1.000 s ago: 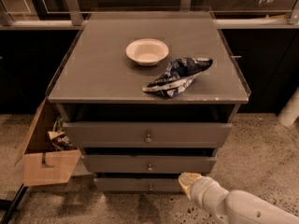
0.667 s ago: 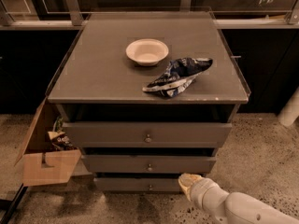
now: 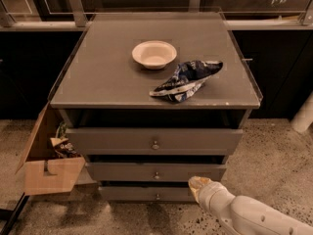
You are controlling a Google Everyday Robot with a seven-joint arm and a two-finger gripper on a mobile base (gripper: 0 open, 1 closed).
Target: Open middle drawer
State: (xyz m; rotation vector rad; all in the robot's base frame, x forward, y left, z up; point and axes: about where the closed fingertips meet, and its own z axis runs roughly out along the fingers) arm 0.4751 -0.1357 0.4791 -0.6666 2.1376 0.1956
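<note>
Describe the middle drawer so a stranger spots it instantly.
Find the grey cabinet with a bowl on top; three drawer fronts stack down its face. The middle drawer is the second, with the tool just below its right part. It is shorter than the top drawer and wider than the bottom drawer.

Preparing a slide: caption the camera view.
Tool near the middle drawer lower edge, right of its knob; bowl and crumpled bag on the cabinet top.
</note>
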